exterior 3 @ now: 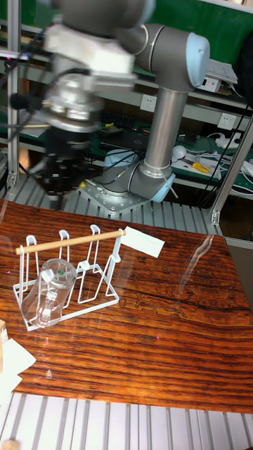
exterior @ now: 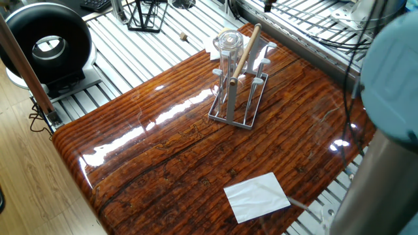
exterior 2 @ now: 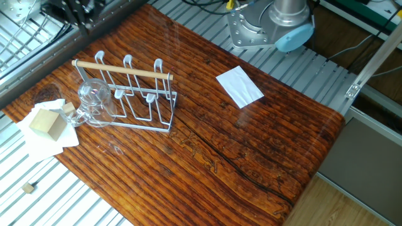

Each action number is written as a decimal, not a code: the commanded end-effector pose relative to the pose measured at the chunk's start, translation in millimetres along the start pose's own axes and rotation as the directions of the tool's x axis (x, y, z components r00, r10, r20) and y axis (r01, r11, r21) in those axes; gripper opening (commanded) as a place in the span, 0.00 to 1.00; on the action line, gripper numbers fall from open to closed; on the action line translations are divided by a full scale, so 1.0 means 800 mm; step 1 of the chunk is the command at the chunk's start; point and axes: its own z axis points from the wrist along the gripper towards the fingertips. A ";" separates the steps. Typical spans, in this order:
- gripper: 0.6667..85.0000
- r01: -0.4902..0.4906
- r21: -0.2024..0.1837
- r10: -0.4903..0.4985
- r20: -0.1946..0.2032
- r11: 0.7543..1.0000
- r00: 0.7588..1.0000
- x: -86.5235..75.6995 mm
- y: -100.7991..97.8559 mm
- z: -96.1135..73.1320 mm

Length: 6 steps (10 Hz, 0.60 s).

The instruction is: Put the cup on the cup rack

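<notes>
Up above the far end of the cup rack [exterior 3: 67, 271], the gripper [exterior 3: 56, 184] hangs in the air, well clear of everything on the counter [exterior 2: 207, 150]. In the tall fixed view it is a dark, motion-blurred shape pointing downward, and its fingers touch nothing and carry nothing; whether they are spread or closed cannot be told from the blur. In the other fixed view only a dark smear of the gripper [exterior 2: 78, 7] shows at the top edge.

The cup [exterior 3: 50, 290] sits upside down over one of the end pegs of the rack, its thick base uppermost, just below the wooden rod handle [exterior 3: 70, 240]. From one fixed view the cup [exterior: 230, 55] hangs upside down on the peg at the rack's far end, with the cup rack [exterior: 239, 88] resting flat on the counter. In the other fixed view the cup [exterior 2: 94, 100] is at the rack's left end, beside a wooden block [exterior 2: 45, 121] lying on white paper [exterior 2: 44, 138]. A separate white sheet [exterior 2: 240, 86] lies well apart from the cup rack [exterior 2: 129, 94].
</notes>
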 end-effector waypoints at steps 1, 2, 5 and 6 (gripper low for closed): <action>0.00 -0.191 -0.007 0.191 0.021 0.982 0.981 -0.066 0.047 -0.022; 0.00 -0.261 -0.038 0.262 0.035 0.965 0.964 -0.084 0.056 -0.020; 0.00 -0.409 -0.130 0.419 0.058 0.903 0.906 -0.118 0.063 -0.008; 0.00 -0.434 -0.146 0.446 0.055 0.889 0.894 -0.127 0.062 -0.002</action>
